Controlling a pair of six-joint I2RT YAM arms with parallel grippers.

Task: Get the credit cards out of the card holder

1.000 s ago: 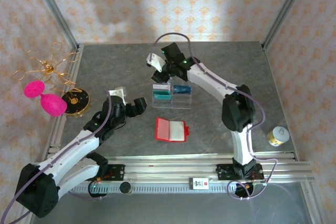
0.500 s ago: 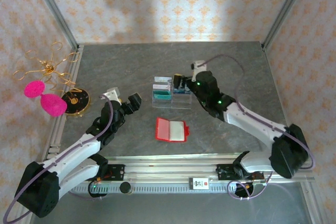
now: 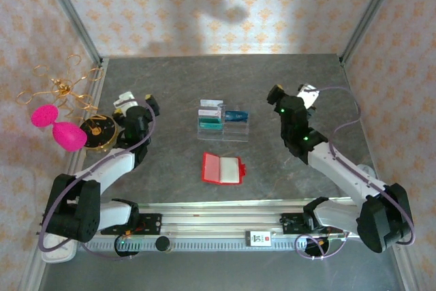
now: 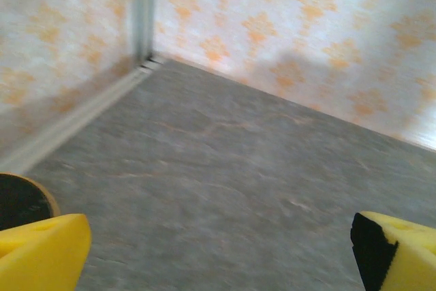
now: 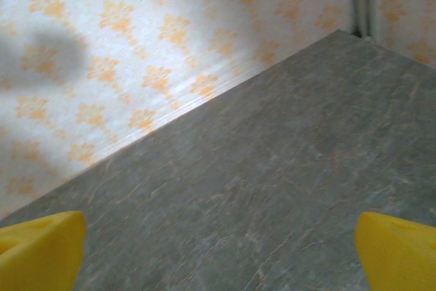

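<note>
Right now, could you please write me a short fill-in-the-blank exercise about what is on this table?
1. The card holder lying open is ____ in colour.
2. The credit cards stand in the clear tray, which sits ____ from the near edge of the table than the card holder.
3. The left gripper and the right gripper are both ____ and hold nothing.
Missing words: red; farther; open.

clear slotted tray [image 3: 231, 135] at centre; far left, gold wire ornament [image 3: 63, 86], two pink lumps [image 3: 68, 135], black gold-rimmed disc [image 3: 97, 132].
</note>
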